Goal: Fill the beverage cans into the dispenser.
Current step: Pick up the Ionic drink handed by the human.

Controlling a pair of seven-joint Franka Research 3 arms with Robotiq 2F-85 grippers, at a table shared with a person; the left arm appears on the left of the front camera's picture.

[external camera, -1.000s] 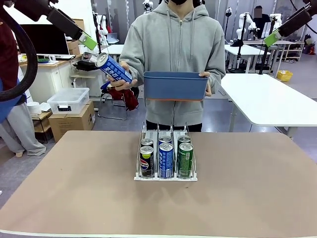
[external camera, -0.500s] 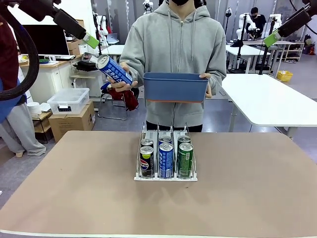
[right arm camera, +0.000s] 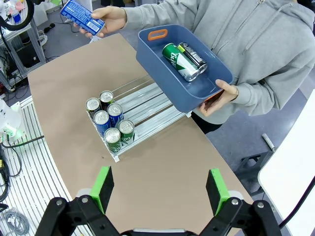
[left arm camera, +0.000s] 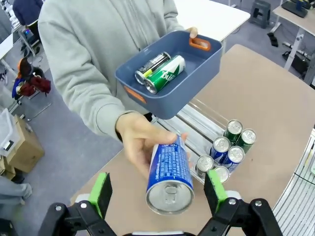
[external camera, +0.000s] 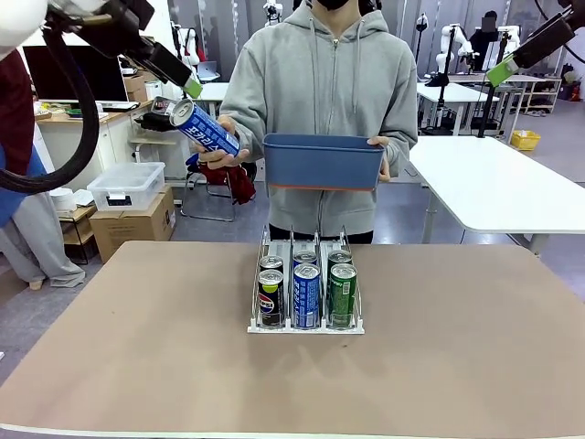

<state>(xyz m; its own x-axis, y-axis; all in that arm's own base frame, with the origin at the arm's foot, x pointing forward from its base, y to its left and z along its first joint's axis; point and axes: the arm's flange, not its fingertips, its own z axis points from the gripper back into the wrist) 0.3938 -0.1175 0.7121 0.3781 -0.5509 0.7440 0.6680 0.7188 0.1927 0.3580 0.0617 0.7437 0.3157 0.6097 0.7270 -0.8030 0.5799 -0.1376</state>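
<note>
The left gripper (left arm camera: 157,184) has swung in from the upper left towards the person and now sits at the blue can (external camera: 205,128) that the person's hand (external camera: 219,154) holds out. That can has dipped only slightly, while the right gripper (right arm camera: 160,177), the bin and the rack have stayed put.

The count comes to nine. Six cans (external camera: 306,294) stand upright in the white rack (external camera: 306,327) at the middle of the table (external camera: 137,366), two to a lane: two black, two blue, two green. Two more lie on their sides in the blue bin (external camera: 324,163), a green can (right arm camera: 179,61) and a black can (right arm camera: 193,55), side by side and touching. The ninth is the blue one in the air, tilted, with its silver top pointing at the left gripper.

The person's hand cups the blue can's lower half from beneath, fingers curled round it. The other hand (external camera: 382,155) grips one end of the bin and holds it up off the table in front of the person's chest.

The left gripper's jaws stand spread wide, one green pad on each side of the can's top and both clear of it, so it grips nothing. The right gripper is high at the upper right, well apart from the cans, its jaws equally wide with nothing between them
</note>
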